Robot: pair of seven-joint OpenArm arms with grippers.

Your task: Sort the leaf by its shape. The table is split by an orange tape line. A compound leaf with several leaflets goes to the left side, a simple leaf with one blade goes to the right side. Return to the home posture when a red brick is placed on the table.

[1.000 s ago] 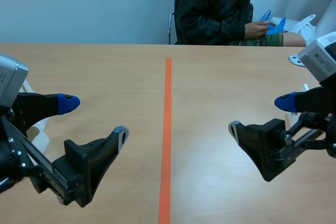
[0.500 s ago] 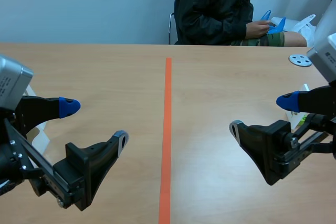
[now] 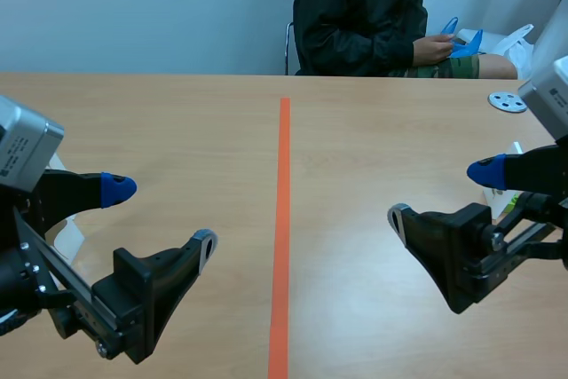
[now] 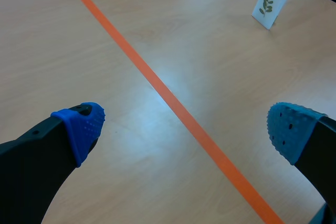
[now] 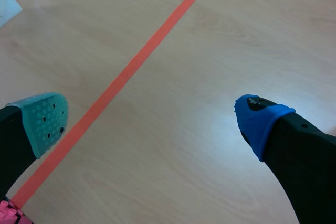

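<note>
Scene view: the left gripper (image 3: 161, 216) hung low over the wooden table (image 3: 373, 130) on the left of the orange tape line (image 3: 283, 219), its two fingers spread wide with nothing between them; the right gripper (image 3: 440, 194) hung on the other side of the line, likewise spread and holding nothing; both were well apart from the line. A person (image 3: 359, 15) in a dark jacket sat across the table, a hand (image 3: 435, 46) holding something blue; a small round grey disc (image 3: 508, 101) lay near the far right edge.

Left wrist view: the blue pads (image 4: 84, 124) stood wide apart over bare wood, the tape line running slantwise between them; ahead, past the line and well away from the gripper, a small white card (image 4: 271, 1) stood tilted on the table; on it was the leaf (image 4: 266, 4), a dark green sprig of several small oval leaflets along one stem.

Right wrist view: one grey-green and one blue pad (image 5: 257, 119) stood wide apart with only table and tape line between them; beyond the line, two white cards (image 5: 8, 6) showed partly at the far corner, what they bore too cut off to tell.
</note>
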